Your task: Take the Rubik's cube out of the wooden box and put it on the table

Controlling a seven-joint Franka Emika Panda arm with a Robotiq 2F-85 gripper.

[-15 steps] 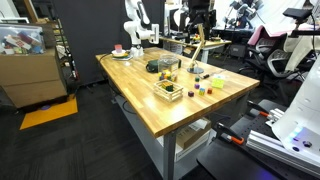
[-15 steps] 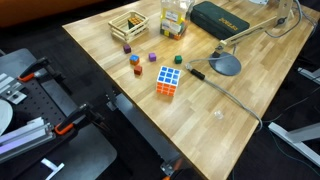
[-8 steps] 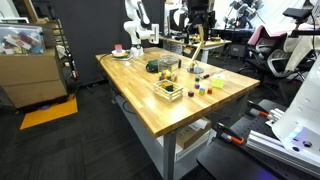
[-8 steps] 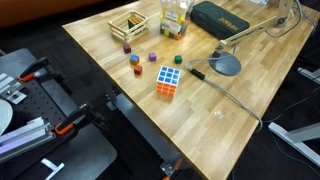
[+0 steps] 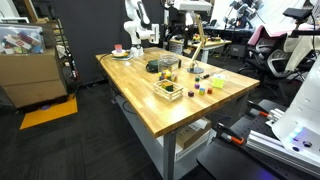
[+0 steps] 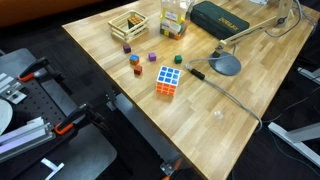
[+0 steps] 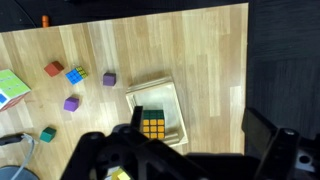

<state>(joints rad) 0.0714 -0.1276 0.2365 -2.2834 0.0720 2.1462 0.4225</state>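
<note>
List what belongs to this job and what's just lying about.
Job: Rubik's cube in the box; table; gripper, open.
Lying about: small blocks; bigger cube; lamp base; green case.

A small dark cube [image 7: 153, 124], yellow squares up, sits flat inside the shallow pale wooden box [image 7: 171, 97] on the bench [image 7: 200, 50].

A robotics lab, by the look of it: a white robot arm [image 5: 133, 22] behind the wooden surface [image 5: 140, 95], office chairs [image 5: 285, 55] at the back, cardboard boxes [image 5: 30, 78] stacked aside.
</note>
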